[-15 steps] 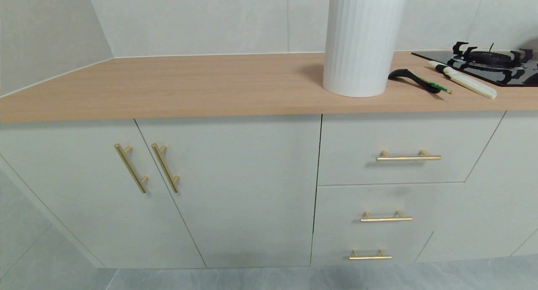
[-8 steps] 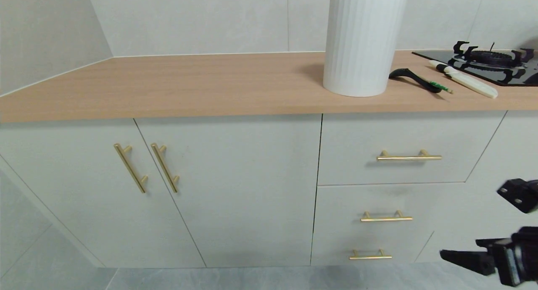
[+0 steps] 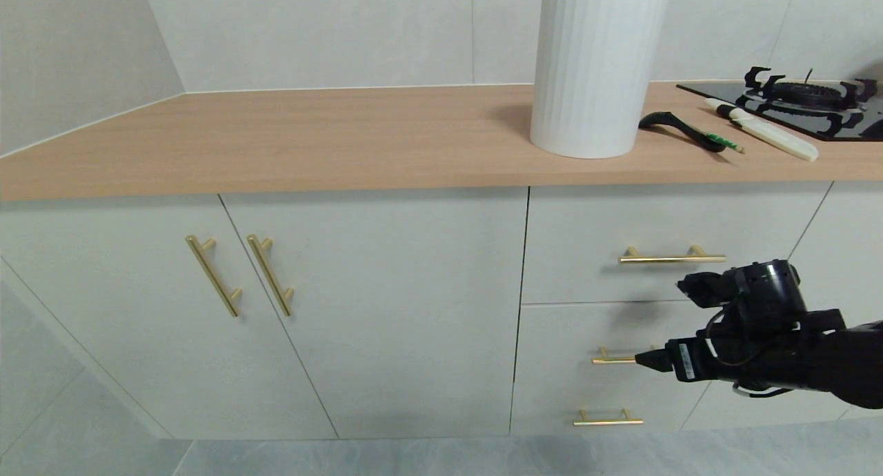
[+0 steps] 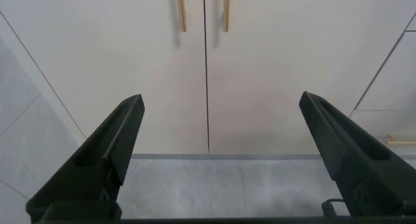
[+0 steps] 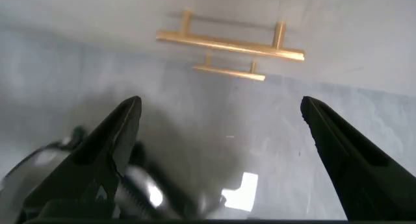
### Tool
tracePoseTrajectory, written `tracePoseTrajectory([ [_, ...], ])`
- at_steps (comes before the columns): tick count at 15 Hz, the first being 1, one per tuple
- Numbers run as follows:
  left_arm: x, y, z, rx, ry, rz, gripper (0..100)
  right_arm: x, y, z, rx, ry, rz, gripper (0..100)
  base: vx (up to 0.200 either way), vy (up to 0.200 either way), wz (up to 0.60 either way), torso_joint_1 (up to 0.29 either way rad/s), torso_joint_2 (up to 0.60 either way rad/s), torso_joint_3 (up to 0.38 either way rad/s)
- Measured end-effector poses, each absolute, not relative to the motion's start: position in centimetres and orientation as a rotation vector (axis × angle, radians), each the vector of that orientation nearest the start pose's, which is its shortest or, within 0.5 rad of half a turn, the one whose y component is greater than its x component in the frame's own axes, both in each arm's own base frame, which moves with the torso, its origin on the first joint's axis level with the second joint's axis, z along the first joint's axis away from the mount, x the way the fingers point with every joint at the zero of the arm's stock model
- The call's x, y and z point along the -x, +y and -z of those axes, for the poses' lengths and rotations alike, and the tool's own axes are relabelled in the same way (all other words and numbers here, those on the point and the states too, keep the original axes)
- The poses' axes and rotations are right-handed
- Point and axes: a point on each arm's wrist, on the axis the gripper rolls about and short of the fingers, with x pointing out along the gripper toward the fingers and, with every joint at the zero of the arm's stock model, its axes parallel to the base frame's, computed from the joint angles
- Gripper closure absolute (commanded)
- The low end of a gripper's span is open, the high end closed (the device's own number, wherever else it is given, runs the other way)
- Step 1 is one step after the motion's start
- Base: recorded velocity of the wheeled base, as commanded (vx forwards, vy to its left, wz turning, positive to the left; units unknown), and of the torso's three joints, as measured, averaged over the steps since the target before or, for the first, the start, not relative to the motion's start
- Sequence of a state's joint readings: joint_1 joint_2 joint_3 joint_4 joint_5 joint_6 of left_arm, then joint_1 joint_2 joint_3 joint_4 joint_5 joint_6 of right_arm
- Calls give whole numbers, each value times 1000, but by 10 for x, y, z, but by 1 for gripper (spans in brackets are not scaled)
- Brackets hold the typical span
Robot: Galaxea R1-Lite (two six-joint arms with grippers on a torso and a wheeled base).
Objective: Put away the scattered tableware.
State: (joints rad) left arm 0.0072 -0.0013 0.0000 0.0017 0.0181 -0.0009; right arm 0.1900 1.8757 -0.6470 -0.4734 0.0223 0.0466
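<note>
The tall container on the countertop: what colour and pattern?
White with vertical ribs; the container shows best in head view.

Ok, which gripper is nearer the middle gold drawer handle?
Right. The right gripper hovers by the middle gold handle; the left gripper faces the pale cupboard doors, farther off.

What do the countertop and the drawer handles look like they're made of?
Countertop: wood or wood-look laminate, matte, going by its fine grain lines. Drawer handles: probably metal with a brushed gold finish, judging by their soft sheen.
</note>
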Motion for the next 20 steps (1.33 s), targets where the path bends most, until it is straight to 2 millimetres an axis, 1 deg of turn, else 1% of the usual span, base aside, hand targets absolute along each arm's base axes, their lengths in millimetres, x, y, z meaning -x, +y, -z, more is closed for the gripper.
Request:
tracePoseTrajectory([
  [2, 23, 0, -75, 1, 0, -25, 0, -301, 57, -56, 29, 664, -121, 0, 0, 0, 0, 0, 0, 0],
  [4, 23, 0, -75, 1, 0, -25, 0, -307, 57, -34, 42, 613, -60, 0, 0, 0, 0, 0, 0, 0],
  [5, 23, 0, -75, 1, 0, -25, 0, -307, 57, -24, 47, 623, -47, 0, 0, 0, 0, 0, 0, 0],
  [7, 23, 0, -75, 1, 0, -25, 0, -307, 57, -11, 52, 650, -42, 0, 0, 0, 0, 0, 0, 0],
  [9, 23, 0, -75, 1, 0, -25, 0, -309, 57, -3, 52, 648, -35, 0, 0, 0, 0, 0, 0, 0],
  [14, 23, 0, -75, 1, 0, -26, 0, -321, 59, 10, 13, 538, 12, 0, 0, 0, 0, 0, 0, 0],
  [16, 23, 0, -75, 1, 0, -25, 0, -322, 59, 19, 13, 543, 20, 0, 0, 0, 0, 0, 0, 0],
  [20, 23, 0, -75, 2, 0, -25, 0, -321, 58, 25, 19, 560, 20, 0, 0, 0, 0, 0, 0, 0],
])
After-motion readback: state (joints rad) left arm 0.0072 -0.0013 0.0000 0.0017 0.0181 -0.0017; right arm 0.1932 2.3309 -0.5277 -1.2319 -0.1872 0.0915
